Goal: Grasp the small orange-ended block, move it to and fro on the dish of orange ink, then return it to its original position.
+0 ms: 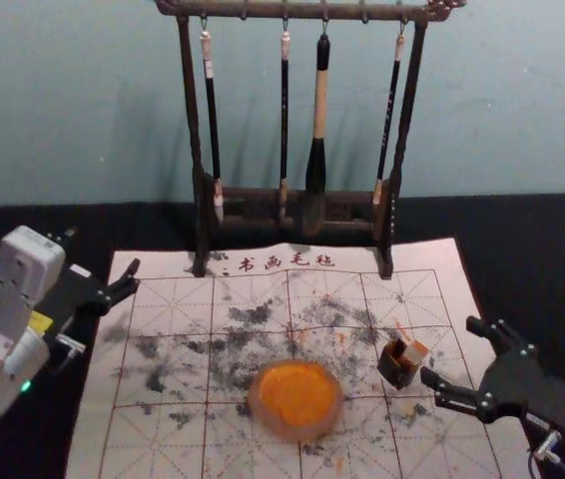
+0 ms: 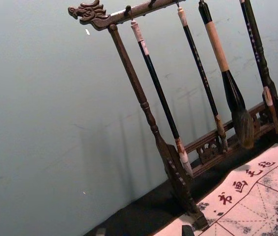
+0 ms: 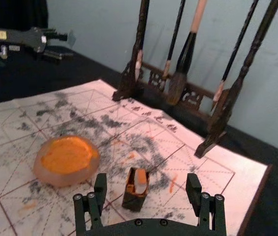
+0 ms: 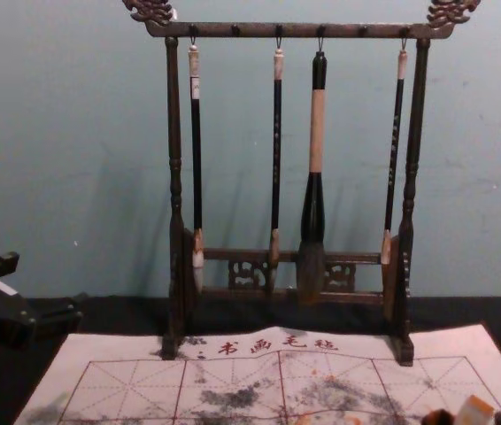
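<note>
In a small dark holder (image 1: 394, 374) beside the ink dish (image 1: 302, 434), the orange-ended block (image 1: 415, 352) awaits its grasp.
The right gripper (image 1: 450, 349), spread, stands near; it likely needs to advance and close. The left gripper (image 1: 135, 276), parked at left, is spread too. The right wrist view reveals the holder's walls; the chest view crops them low, so the block's seating seems uncertain there.

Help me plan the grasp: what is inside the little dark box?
The pale, orange-ended block sits in the box, its top rising above the rim; the walls hide its lower part.
</note>
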Motion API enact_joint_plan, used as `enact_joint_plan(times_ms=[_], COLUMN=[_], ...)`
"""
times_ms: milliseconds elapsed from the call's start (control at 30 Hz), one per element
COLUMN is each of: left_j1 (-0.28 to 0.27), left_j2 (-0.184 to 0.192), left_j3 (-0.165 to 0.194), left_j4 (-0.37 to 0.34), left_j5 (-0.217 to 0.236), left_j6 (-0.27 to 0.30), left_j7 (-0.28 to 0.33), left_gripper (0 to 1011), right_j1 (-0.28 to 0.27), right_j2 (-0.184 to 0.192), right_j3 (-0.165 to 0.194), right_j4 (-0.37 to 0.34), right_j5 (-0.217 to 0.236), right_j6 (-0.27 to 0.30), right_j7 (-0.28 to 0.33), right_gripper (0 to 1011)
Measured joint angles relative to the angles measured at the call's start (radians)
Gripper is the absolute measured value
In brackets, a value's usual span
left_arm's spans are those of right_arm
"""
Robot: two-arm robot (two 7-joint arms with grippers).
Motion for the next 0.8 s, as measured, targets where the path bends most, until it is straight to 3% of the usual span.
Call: enact_joint_plan(times_ms=[800], left_j1=[0.0], left_j2=[0.0], left_j3=[0.0], left_j4=[0.0], left_j5=[0.0], left_j6=[0.0], left_j7=[0.0], left_gripper=[1001], right_j1=[0.086], right_j2=[-0.079], right_j3=[-0.018], right_j4=[0.102], right_j5=[-0.065], right_j6=[0.08], right_j7=[0.078], right_gripper=[1003])
